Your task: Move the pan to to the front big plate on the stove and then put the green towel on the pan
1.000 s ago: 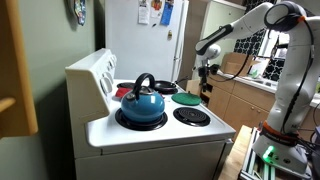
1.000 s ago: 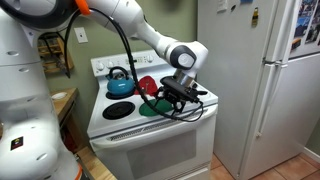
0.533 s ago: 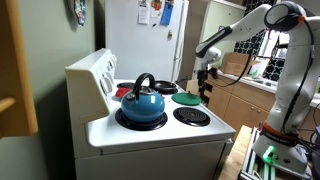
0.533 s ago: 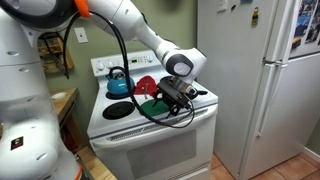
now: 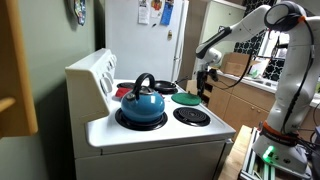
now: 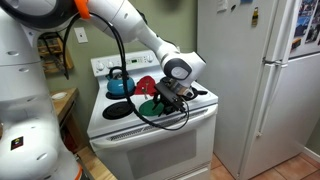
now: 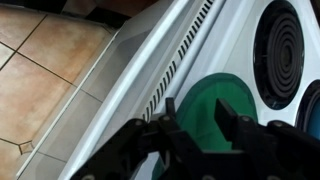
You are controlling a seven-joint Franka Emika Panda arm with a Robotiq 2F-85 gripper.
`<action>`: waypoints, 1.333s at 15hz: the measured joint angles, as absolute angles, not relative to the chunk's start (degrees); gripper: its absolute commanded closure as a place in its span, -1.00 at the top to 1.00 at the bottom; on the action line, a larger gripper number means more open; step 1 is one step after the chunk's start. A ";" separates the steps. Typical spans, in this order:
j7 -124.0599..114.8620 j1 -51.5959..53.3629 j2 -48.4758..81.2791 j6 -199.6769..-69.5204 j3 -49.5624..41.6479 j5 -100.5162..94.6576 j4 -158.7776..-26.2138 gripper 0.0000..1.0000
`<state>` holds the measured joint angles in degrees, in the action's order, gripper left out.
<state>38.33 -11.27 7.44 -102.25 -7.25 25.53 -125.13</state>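
The green towel (image 7: 205, 125) lies flat between the burners by the stove's front edge and shows in both exterior views (image 5: 186, 99) (image 6: 148, 106). My gripper (image 7: 196, 104) hangs just over its near edge, one black finger (image 7: 170, 110) to each side of a strip of green, the jaws partly apart with nothing pinched. In both exterior views the gripper (image 5: 205, 90) (image 6: 164, 99) points down at the towel. The pan is visible in these views.
A blue kettle (image 5: 142, 101) (image 6: 118, 80) stands on a burner. A red object (image 5: 120, 92) (image 6: 146, 86) lies behind the towel. A bare coil burner (image 7: 280, 50) (image 5: 192, 116) sits beside it. A fridge (image 6: 260, 80) stands close by. Tiled floor (image 7: 40, 80) lies below the stove front.
The gripper has come down and in over the green towel's edge. The towel, kettle and red object have not moved.
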 measured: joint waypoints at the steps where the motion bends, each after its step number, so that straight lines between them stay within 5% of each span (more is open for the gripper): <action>1: 38.32 -11.27 7.44 -102.41 -7.25 25.80 -125.26 0.68; 3: 38.31 -11.27 7.44 -103.26 -7.25 26.26 -125.43 0.95; 4: 38.31 -11.27 7.44 -103.97 -7.25 26.46 -125.55 0.20; 6: 38.31 -11.24 7.43 -105.02 -7.25 26.63 -125.92 0.21; 14: 38.31 -11.16 7.37 -108.20 -6.96 26.84 -126.51 -0.98; 20: 39.28 -11.04 5.92 -108.68 -6.49 26.56 -126.67 -0.98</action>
